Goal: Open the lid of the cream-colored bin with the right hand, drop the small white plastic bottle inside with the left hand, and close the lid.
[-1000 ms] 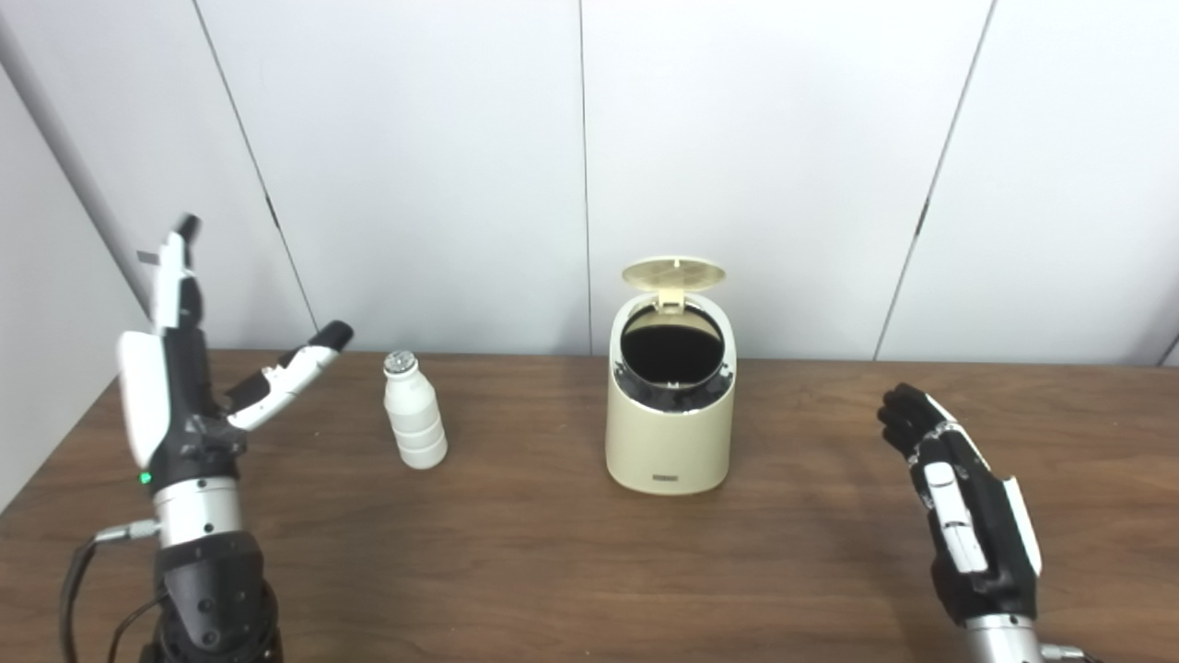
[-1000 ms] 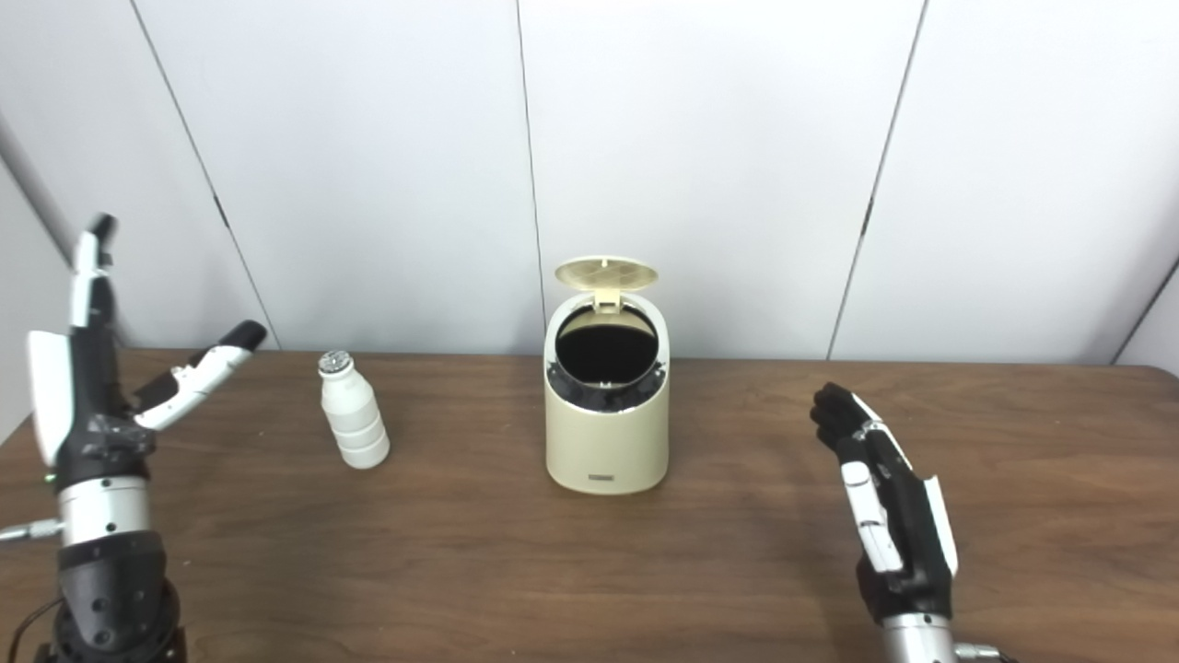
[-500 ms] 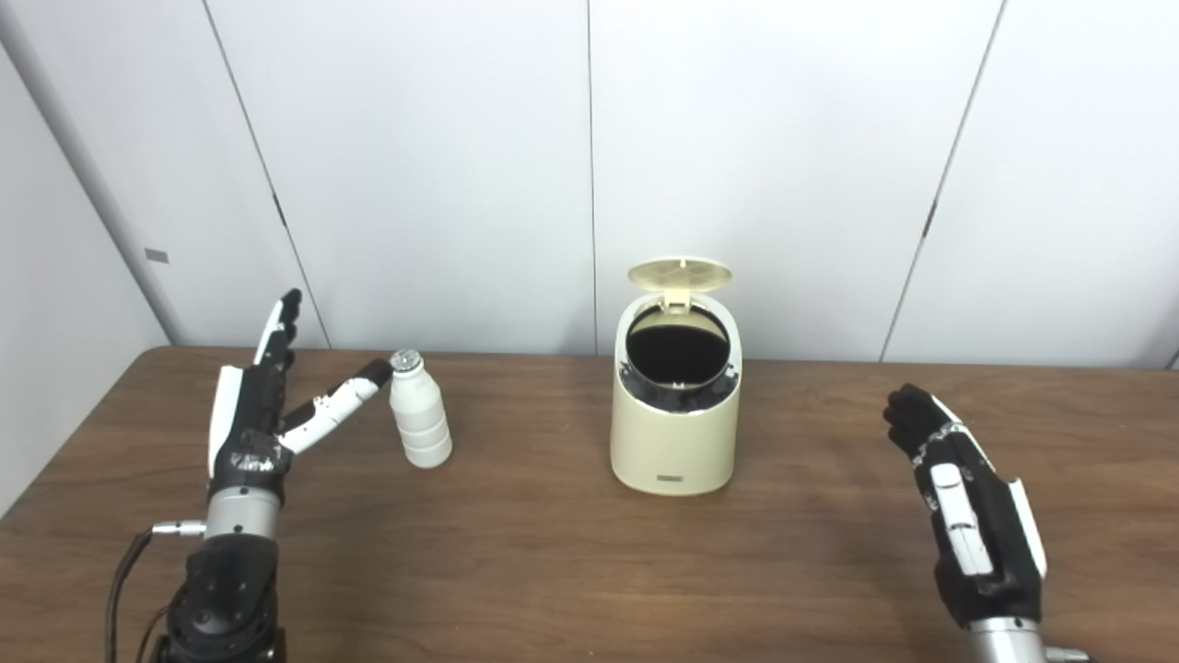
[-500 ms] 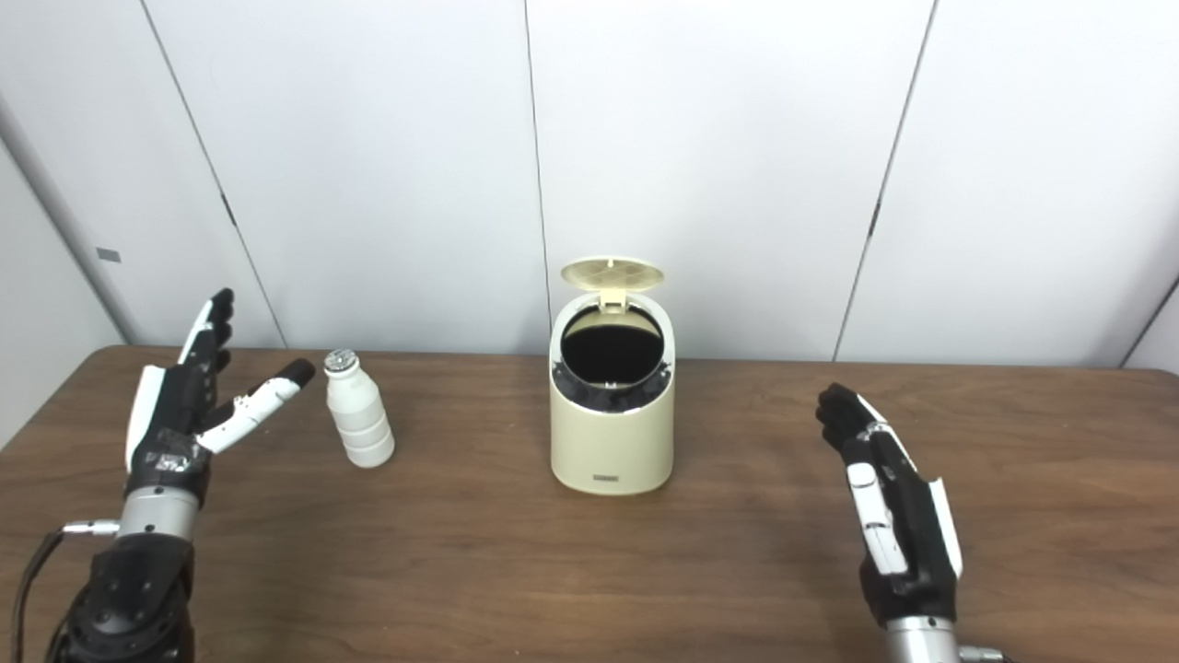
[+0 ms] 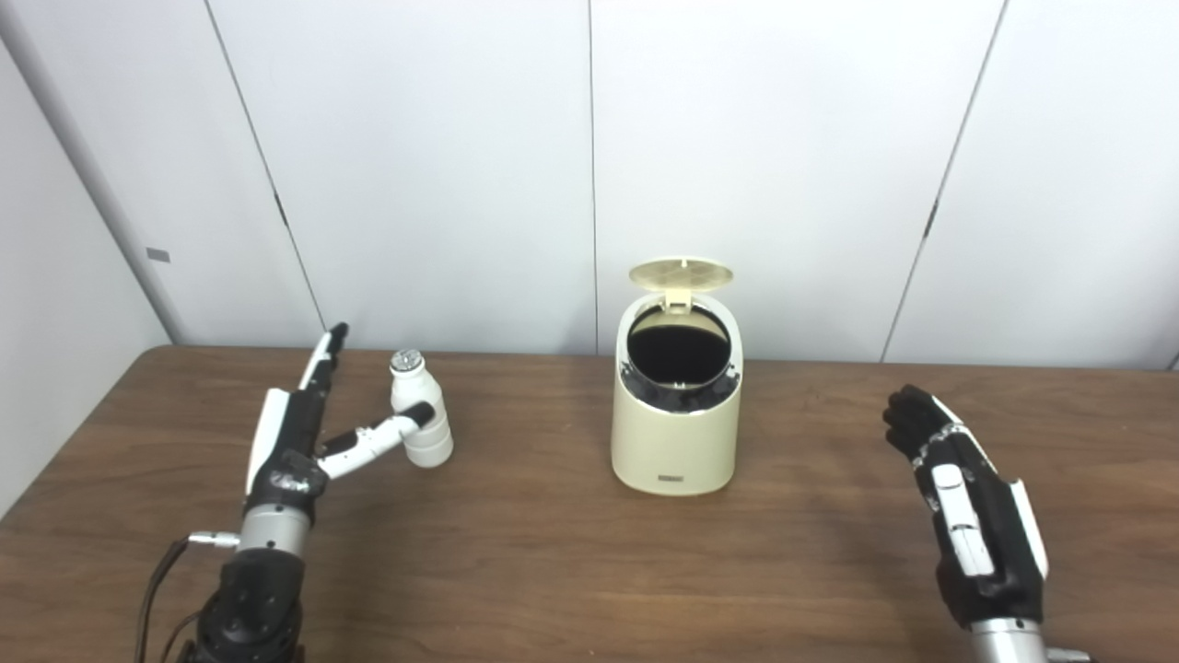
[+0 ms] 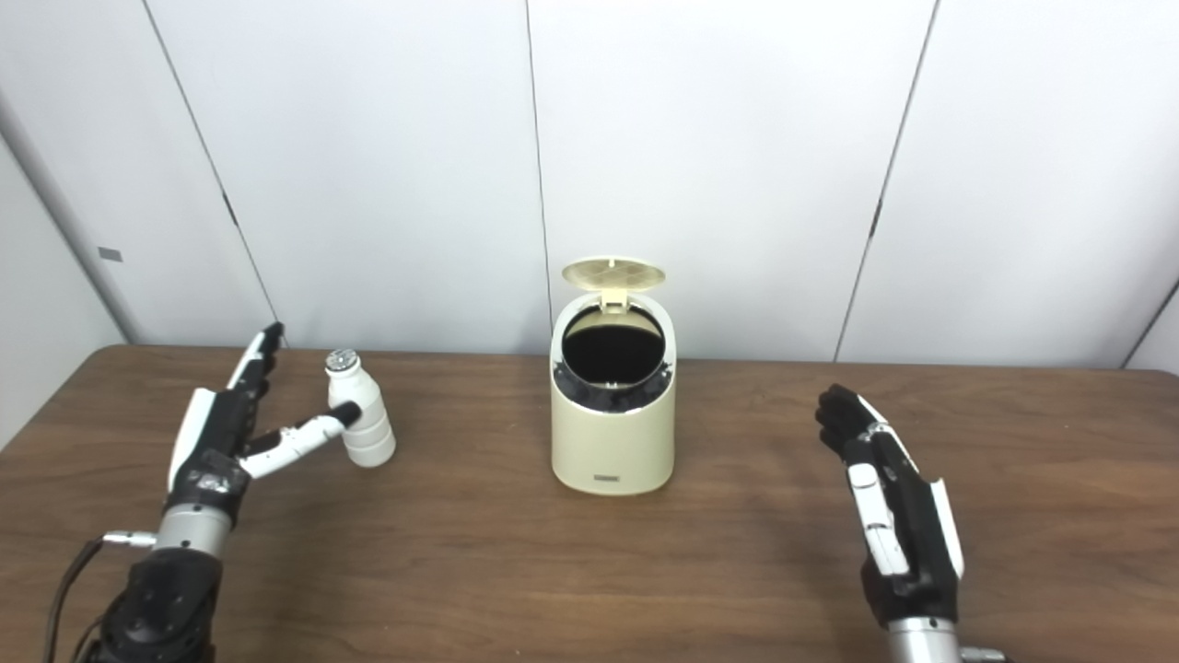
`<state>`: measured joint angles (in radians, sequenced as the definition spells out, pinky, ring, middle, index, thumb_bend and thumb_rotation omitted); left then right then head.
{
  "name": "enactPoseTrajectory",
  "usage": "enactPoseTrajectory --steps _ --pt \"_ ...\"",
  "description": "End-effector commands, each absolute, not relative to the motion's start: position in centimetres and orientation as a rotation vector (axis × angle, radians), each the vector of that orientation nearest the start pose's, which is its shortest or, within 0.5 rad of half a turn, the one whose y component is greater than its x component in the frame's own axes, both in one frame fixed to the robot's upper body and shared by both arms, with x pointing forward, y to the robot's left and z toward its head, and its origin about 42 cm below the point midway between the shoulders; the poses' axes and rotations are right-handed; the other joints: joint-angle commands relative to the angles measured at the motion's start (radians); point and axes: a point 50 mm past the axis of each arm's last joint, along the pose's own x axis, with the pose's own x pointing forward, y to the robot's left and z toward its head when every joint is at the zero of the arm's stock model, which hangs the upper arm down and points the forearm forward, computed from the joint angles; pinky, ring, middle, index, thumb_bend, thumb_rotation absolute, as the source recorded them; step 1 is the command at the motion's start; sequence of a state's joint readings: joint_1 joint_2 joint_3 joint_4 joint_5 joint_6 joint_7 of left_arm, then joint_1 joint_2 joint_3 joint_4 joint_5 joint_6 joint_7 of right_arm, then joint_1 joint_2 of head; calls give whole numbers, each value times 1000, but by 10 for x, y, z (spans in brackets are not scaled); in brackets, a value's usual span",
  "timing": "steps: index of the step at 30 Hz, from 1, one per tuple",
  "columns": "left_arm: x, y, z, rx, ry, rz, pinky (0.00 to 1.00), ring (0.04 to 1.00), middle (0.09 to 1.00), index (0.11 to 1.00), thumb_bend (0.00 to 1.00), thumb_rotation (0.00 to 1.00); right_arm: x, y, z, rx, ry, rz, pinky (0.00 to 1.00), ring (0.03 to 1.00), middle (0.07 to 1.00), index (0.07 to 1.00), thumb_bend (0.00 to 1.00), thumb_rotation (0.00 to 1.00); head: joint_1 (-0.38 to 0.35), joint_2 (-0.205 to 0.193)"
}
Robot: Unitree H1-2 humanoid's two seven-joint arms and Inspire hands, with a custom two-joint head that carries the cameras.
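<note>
A: Why is the right hand [image 5: 967,516] idling at four o'clock, fingers together?

B: Its lid [image 5: 680,273] is already standing open. The left hand [image 5: 304,442], spread, is bracketing the bottle [image 5: 419,414] at eight o'clock, left of the bin [image 5: 674,433].

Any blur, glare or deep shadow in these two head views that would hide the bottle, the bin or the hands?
Left eye view: even, soft light; the white bottle, left hand and right hand are sharp, with no motion blur. Right eye view: the same, no glare on the table. In both, the inside of the cream bin is black, so its contents cannot be seen.
</note>
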<state>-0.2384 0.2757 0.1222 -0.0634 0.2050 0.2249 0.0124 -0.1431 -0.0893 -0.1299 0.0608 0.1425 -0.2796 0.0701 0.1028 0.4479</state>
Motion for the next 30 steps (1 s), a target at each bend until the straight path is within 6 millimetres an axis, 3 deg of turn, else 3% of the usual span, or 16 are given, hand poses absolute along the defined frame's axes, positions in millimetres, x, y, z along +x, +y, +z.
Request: enactPoseTrajectory --steps 1,3,7,12,22,30 --pt "364 317 209 456 -148 186 825 938 978 1000 1000 408 329 -263 165 31 -461 -31 878 858 848 823 146 714 1 1" --pt "365 314 204 423 -137 193 737 884 942 981 1000 395 328 -263 165 31 -459 -33 881 862 849 824 135 737 1 1" --pt "367 308 195 397 -112 195 660 832 908 971 1000 379 327 -263 166 39 -461 -35 874 859 846 824 132 745 0 1" --pt "372 307 186 391 -87 216 651 816 889 965 1000 315 325 -261 167 50 -463 -28 891 860 848 827 124 750 -1 -3" --pt "384 310 175 422 -50 301 631 772 850 921 1000 281 323 -259 168 50 -463 -30 881 858 849 831 134 771 1 -6" --pt "397 307 168 351 -37 323 617 769 853 925 1000 230 320 -260 169 59 -458 -22 889 860 851 833 138 777 2 -6"
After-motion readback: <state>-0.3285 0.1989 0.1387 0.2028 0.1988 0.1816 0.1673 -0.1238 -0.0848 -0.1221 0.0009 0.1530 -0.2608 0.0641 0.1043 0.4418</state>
